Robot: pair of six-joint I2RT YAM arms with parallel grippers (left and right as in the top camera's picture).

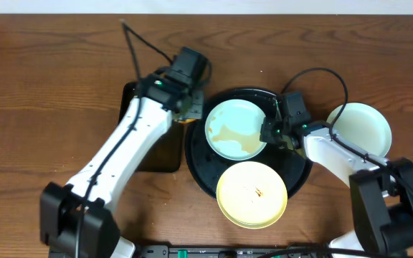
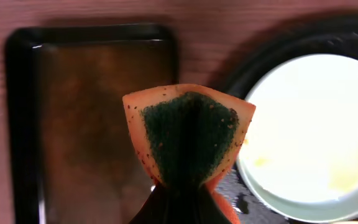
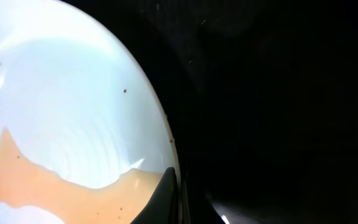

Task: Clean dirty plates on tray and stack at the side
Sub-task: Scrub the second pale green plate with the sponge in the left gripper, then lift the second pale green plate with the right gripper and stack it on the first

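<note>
The round black tray [image 1: 201,168] holds a mint-white plate [image 1: 229,123] smeared with orange-brown sauce. A pale yellow plate [image 1: 252,193] with a small orange smudge lies over the tray's front rim. Another pale plate [image 1: 364,127] lies on the wooden table at the right. My right gripper [image 1: 271,132] is shut on the mint plate's right rim; in the right wrist view one finger [image 3: 174,183] lies over the plate [image 3: 61,112]. My left gripper [image 1: 188,109] is shut on an orange and green sponge [image 2: 188,134], held just left of the mint plate [image 2: 316,130].
A dark rectangular tray [image 1: 165,154] lies left of the round tray, partly under my left arm; it also shows in the left wrist view [image 2: 92,124]. Cables run over the back of the table. The table's front edge is close to the yellow plate.
</note>
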